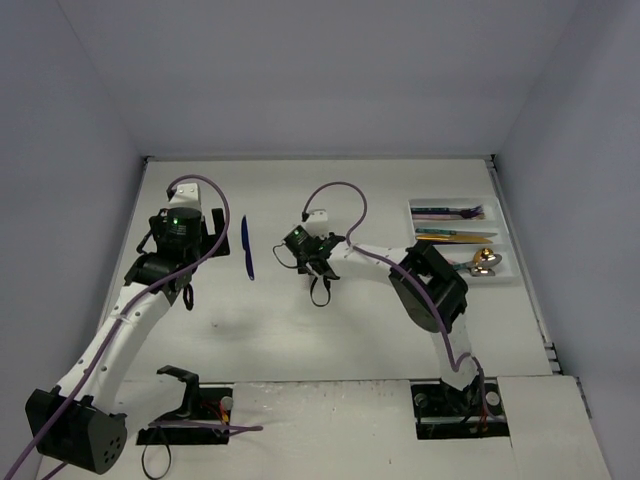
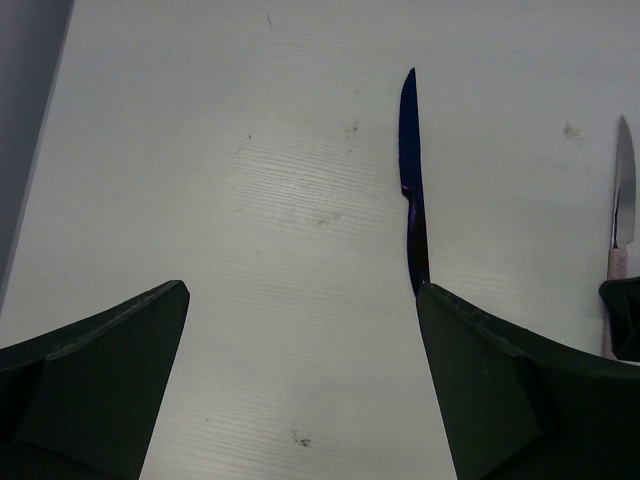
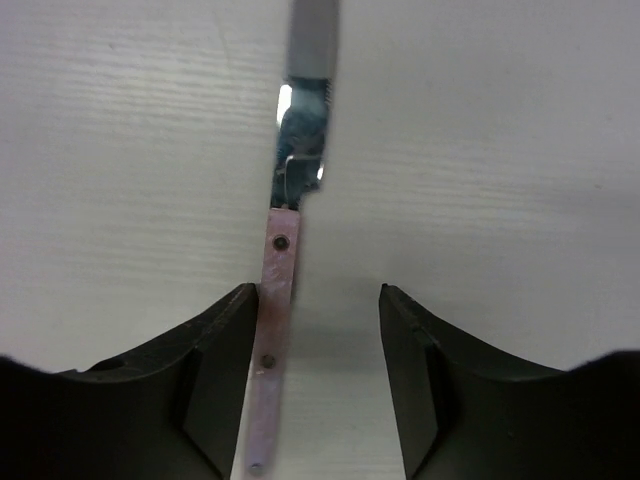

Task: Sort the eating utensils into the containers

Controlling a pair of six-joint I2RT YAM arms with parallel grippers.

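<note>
- Far left: the left gripper (image 2: 302, 292) hangs over the white table (image 1: 380, 340), jaws spread wide and grasping nothing. Its own wrist camera shows only bare surface in the gap.
- Just to its right, a dark blue knife (image 2: 410, 170) lies flat on the table, apart from both arms. From overhead it is a thin blue sliver. Only the left wrist view shows the toothed edge of its blade and its handle end slipping out of sight behind one finger.
- Centre: the right gripper (image 3: 318, 295) is lowered over a pink-handled knife (image 3: 275, 300). The overhead camera all but loses this knife beneath the wrist. The right wrist view shows the riveted handle running between the fingers, against one of them and with a clear gap to the other. The jaws are partly parted, straddling the handle without clamping it. The silver blade points away along the table. The left wrist camera catches the same knife at the right edge of its frame.
- Far right: a white tray (image 1: 503, 240) with three long compartments appears in the overhead view alone.
  - The far compartment holds a teal-and-purple utensil (image 1: 445, 211).
  - The middle one holds teal and gold pieces (image 1: 455, 234).
  - The near one holds a gold spoon (image 1: 485, 262).
  - Finer detail is too small to tell.
</note>
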